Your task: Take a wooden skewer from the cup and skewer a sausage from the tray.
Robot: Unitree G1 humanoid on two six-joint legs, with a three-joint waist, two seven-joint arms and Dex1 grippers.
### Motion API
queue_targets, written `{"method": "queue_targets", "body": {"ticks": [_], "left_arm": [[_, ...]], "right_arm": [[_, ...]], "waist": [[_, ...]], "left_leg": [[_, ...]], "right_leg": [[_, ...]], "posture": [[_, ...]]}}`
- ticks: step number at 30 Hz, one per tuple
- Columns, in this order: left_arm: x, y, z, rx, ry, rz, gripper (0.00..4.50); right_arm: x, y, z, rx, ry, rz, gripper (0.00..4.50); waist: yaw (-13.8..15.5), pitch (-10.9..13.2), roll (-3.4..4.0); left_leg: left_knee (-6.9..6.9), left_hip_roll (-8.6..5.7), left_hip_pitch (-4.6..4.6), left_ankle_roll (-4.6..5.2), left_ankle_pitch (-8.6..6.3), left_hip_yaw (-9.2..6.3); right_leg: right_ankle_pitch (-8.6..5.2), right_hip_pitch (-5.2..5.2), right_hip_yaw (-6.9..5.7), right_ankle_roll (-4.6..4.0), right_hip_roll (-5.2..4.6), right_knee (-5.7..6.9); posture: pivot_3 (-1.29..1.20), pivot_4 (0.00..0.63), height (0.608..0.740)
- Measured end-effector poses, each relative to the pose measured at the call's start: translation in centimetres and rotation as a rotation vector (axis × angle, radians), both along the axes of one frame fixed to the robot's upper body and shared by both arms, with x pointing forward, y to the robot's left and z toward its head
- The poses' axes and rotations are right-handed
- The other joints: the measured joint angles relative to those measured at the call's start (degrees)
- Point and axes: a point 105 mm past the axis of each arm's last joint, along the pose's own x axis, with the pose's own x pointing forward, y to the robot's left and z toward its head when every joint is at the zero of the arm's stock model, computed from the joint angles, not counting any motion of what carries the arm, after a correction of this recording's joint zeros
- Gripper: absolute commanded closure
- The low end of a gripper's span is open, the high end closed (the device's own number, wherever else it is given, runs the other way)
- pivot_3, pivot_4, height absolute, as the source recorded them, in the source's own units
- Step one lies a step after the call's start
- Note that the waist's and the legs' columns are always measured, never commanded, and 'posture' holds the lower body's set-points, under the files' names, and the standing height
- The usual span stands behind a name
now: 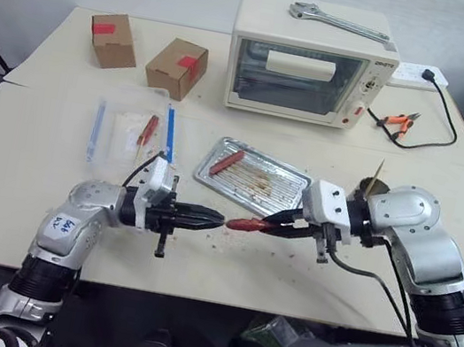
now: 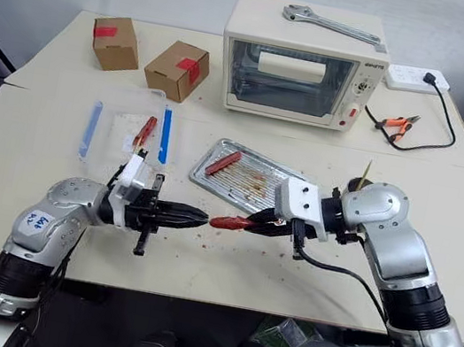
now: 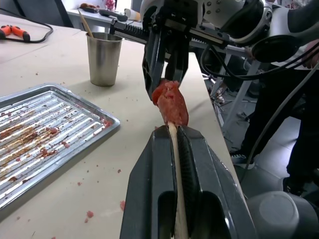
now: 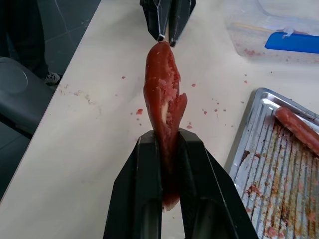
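Both arms meet over the front part of the counter [image 1: 17,217], just in front of the tray [image 1: 288,188]. Left hand [image 1: 217,219] points level toward the right one, fingers clamped tight on the wooden skewer [image 3: 175,164]; the stick runs between the fingers in the left wrist view, its tip entering the sausage [image 1: 248,224]. Right hand [image 1: 275,226] pinches that sausage by its far end, fingers narrow around it. In the right wrist view the sausage [image 4: 163,94] is split along 1 side, pale inside showing, and its free end touches the tips of the left hand.

Sausage is held off the counter, between the 2 hands, red crumbs scattered on the surface below. A 2nd sausage [image 1: 226,162] lies on the tray's ribbed bottom near its far left corner.

Cup [image 3: 104,59] stands upright on the counter beside the right arm, just off the tray's right end, with 1 stick [image 1: 376,177] leaning in it.

Behind: toaster oven [image 1: 305,65] with a wrench [image 1: 338,21] on top, 2 cardboard boxes [image 1: 175,67], and a clear box with blue clips [image 1: 131,133].
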Motion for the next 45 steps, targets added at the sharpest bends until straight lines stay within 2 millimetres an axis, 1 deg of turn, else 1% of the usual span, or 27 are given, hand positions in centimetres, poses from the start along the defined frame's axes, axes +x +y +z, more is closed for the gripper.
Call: {"method": "queue_targets", "body": {"ticks": [10, 22, 37, 45], "left_arm": [[-0.02, -0.17, -0.19, 0.004, 0.024, -0.003, 4.5], [-0.08, 0.44, -0.12, 0.043, 0.015, -0.007, 4.5], [-0.08, 0.71, -0.2, 0.066, 0.015, -0.005, 4.5], [-0.02, 0.55, -0.33, 0.066, 0.019, -0.001, 4.5]], "right_arm": [[0.02, 0.03, -0.14, -0.006, 0.02, -0.014, 4.3], [-0.02, 0.19, -0.2, -0.016, 0.01, -0.003, 4.3], [-0.1, 0.36, -0.42, -0.027, 0.006, 0.008, 4.3], [-0.05, 0.43, -0.48, -0.031, 0.013, 0.004, 4.3]], "waist": [[0.01, 0.0, 0.0], [0.02, 0.0, 0.0], [0.0, 0.0, 0.0], [0.0, 0.0, 0.0]], "left_leg": [[0.01, 0.0, 0.0, 0.0, 0.0, -0.01], [0.02, 0.0, 0.0, 0.0, 0.0, -0.02], [0.02, 0.0, 0.0, 0.0, 0.0, -0.02], [0.02, 0.0, 0.0, 0.0, 0.0, -0.02]], "right_leg": [[0.0, 0.0, -0.01, 0.0, 0.0, 0.01], [0.0, 0.01, -0.01, 0.0, -0.01, -0.01], [0.0, 0.01, -0.01, 0.0, -0.01, -0.01], [0.0, 0.0, -0.01, 0.0, -0.01, 0.0]], "posture": [[0.0, 0.15, 0.74], [0.0, 0.15, 0.74], [0.0, 0.15, 0.74], [0.0, 0.15, 0.74]]}}
